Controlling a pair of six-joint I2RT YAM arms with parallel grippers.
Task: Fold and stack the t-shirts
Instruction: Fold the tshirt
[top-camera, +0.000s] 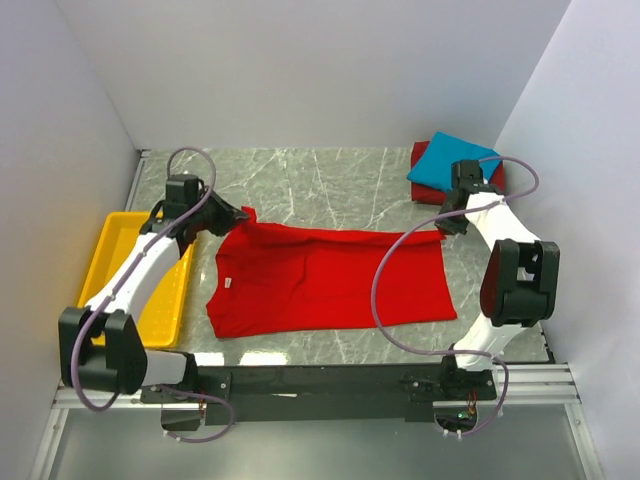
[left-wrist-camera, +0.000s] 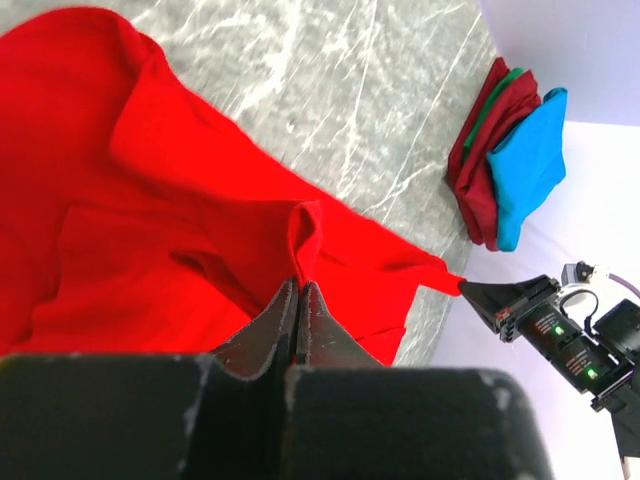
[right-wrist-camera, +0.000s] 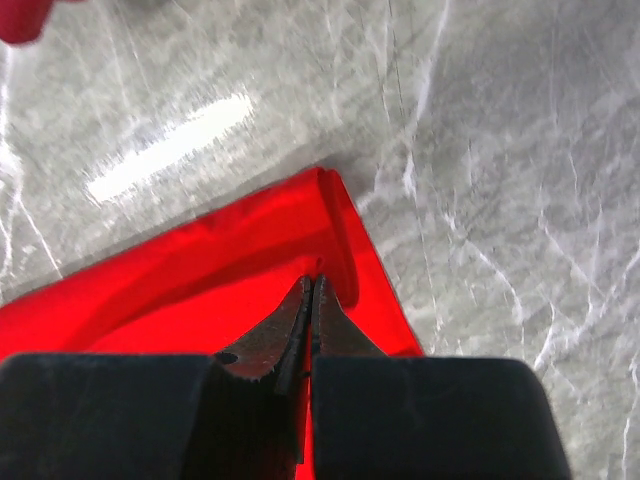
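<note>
The bright red t-shirt lies spread across the middle of the marble table, its white neck label toward the left. My left gripper is shut on the shirt's far left corner, and a fold of red cloth rises between its tips. My right gripper is shut on the far right corner; its closed tips pinch the rolled hem of the shirt. The far edge hangs taut between both grippers. A folded turquoise-blue t-shirt rests on a folded darker red one at the back right.
A yellow plastic tray sits at the left, under the left arm. White walls close in the table on the left, back and right. The folded stack lies close to the right wall, just behind the right gripper.
</note>
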